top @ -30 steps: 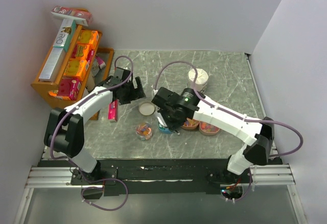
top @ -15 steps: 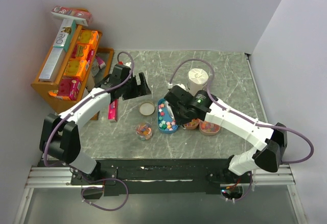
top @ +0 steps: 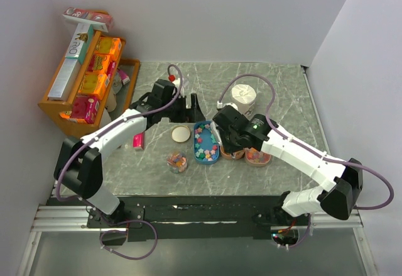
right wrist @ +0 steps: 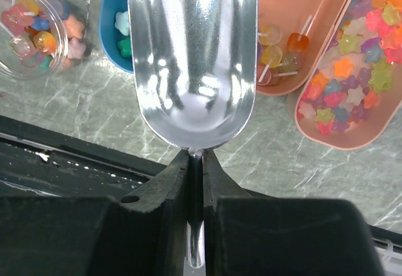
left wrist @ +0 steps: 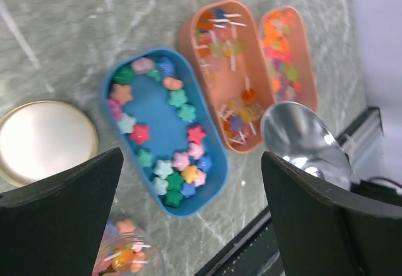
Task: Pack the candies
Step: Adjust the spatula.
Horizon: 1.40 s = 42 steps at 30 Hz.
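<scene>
Star candies [left wrist: 164, 128] in mixed colours lie in a blue oval tray [top: 205, 142]. More candies fill two orange trays [left wrist: 229, 87] [left wrist: 286, 56] to its right. A small clear cup [top: 176, 161] holding several candies stands left of the blue tray, and also shows in the right wrist view [right wrist: 34, 31]. My left gripper [left wrist: 191, 156] is open and empty, hovering above the blue tray. My right gripper [right wrist: 196, 156] is shut on the handle of a metal scoop [right wrist: 191, 56]. The scoop bowl looks empty and hangs over the near ends of the blue and orange trays.
A round cream lid [top: 181, 134] lies left of the blue tray. A flat pink packet [top: 138, 140] lies farther left. A white-lidded container [top: 244, 95] stands behind the trays. A wooden rack [top: 81, 81] with orange boxes stands at the back left.
My left gripper has swung right, from beside the rack to above the blue tray. My right gripper with the scoop has shifted right, uncovering the blue tray.
</scene>
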Tool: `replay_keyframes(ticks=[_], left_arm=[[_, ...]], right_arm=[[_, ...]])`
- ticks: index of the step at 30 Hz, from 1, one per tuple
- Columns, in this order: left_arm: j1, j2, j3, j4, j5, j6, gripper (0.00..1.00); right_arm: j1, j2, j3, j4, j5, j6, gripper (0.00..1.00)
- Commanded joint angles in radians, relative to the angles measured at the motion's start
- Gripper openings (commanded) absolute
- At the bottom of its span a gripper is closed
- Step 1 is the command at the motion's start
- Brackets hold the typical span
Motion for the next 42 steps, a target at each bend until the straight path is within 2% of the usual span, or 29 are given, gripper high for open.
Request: replay_keyframes(ticks=[1,9,16,25,30,42], left_arm=[[-0.01,0.018,0.027,0.063,0.1,0.035,0.98],[-0.025,0.002,-0.017,0.112,0.14,0.038,0.95],[-0.026,0.026,0.006,0.106,0.147,0.041,0.93],[-0.046,0.077,0.006,0.093,0.161,0.053,0.88],[-0.056,0.092,0.001,0.092,0.152,0.053,0.88],[-0.083,0.126,-0.017,0.095,0.138,0.049,0.86]], right_arm=[[-0.002,-0.055,-0.004,0.063,0.009,-0.024,0.0],[-0.002,-0.058,0.005,0.083,-0.004,-0.052,0.0],[-0.004,-0.078,-0.004,0.089,-0.043,-0.052,0.0],[-0.004,-0.187,-0.038,0.147,-0.107,-0.044,0.0],[-0.004,-0.19,0.002,0.104,-0.109,-0.029,0.0],[-0.002,-0.296,-0.009,0.159,-0.119,-0.033,0.0]])
